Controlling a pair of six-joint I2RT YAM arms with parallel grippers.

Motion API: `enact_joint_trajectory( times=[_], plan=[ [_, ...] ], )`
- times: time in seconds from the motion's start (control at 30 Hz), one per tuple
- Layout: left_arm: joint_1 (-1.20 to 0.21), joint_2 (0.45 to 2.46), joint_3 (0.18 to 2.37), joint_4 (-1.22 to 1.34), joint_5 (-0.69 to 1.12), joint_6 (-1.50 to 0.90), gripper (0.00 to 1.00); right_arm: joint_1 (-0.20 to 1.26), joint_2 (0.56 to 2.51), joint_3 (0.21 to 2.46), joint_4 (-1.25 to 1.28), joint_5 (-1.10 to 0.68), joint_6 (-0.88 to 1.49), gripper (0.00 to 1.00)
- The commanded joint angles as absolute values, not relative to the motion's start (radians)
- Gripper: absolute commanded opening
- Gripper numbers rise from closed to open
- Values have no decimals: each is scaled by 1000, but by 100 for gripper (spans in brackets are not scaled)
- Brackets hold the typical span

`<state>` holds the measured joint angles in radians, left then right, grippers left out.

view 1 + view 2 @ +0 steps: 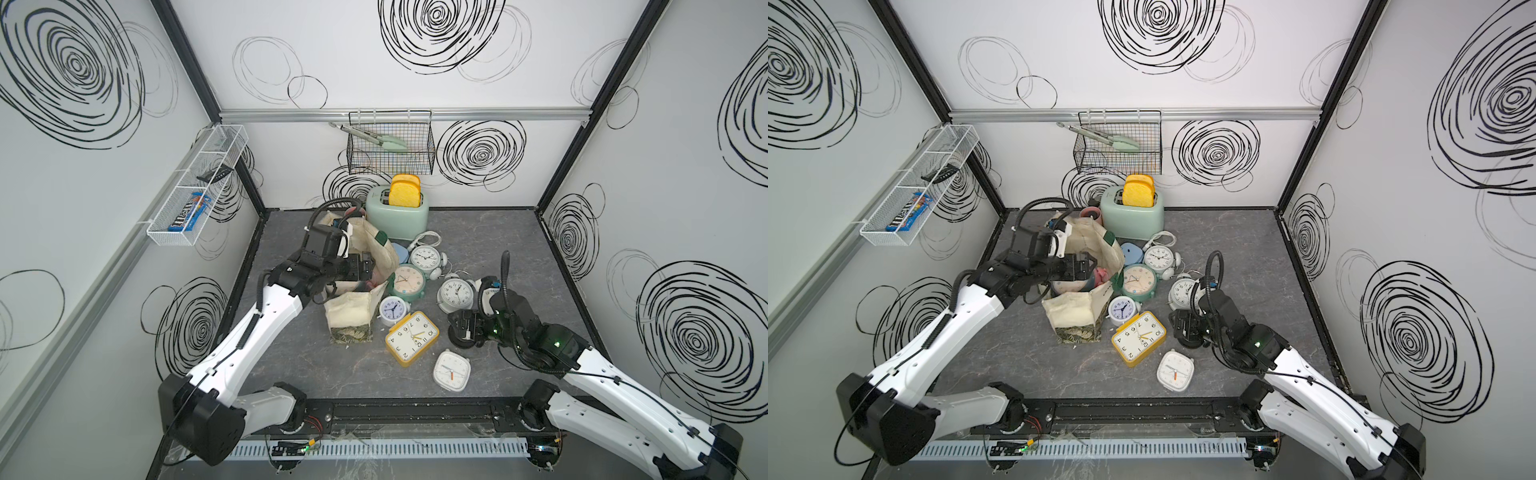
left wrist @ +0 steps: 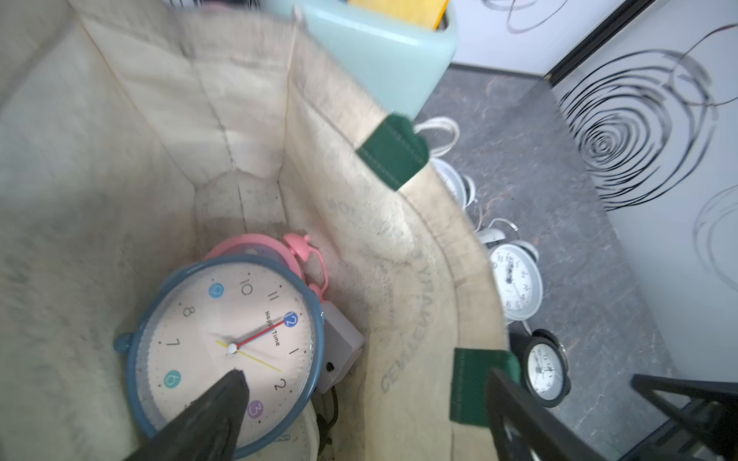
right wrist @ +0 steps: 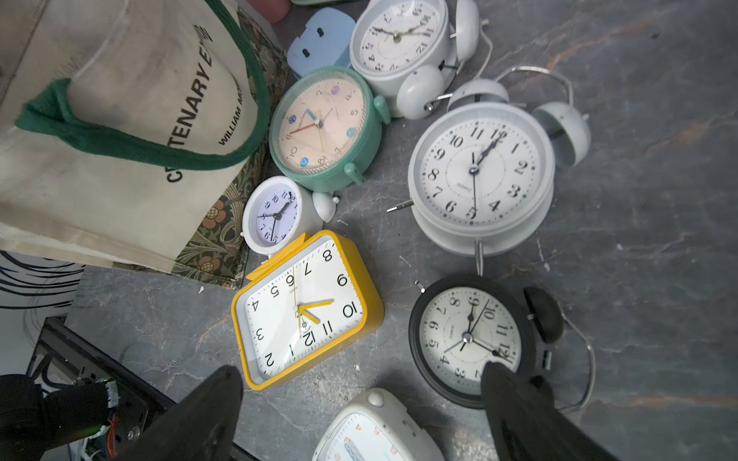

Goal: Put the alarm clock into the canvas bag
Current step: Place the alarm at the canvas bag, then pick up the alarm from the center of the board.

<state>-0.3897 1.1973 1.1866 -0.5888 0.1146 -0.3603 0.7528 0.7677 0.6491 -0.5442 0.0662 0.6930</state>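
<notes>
The canvas bag stands open at the middle left, cream with green handles. My left gripper hovers over its mouth, jaws wide apart and holding nothing. In the left wrist view a blue-rimmed alarm clock lies face up inside the bag on a pink clock, below my left gripper. My right gripper is open above a black alarm clock and a white square clock.
Beside the bag lie a mint clock, two white twin-bell clocks, a small white clock and a yellow rectangular clock. A mint toaster stands behind. A wire basket and white shelf hang on the walls.
</notes>
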Motion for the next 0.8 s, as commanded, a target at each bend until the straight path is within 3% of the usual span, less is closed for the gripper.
enact_joint_trajectory(
  times=[0.0,0.17,0.27,0.57,0.77],
  plan=[
    [-385,1108,1244,-589,150,-314,96,759,746,605,-577,22,805,100],
    [-487,1030,1294,-644,238,-297,97,750,702,575,-615,-44,863,95],
    [-627,1023,1289,-674,252,-297,100,719,691,562,-636,-99,871,90],
    [-902,1100,1075,-607,402,-345,86,588,680,538,-720,-233,842,86],
    [-1041,1234,935,-432,450,-423,77,558,694,503,-746,-277,855,80]
  ],
)
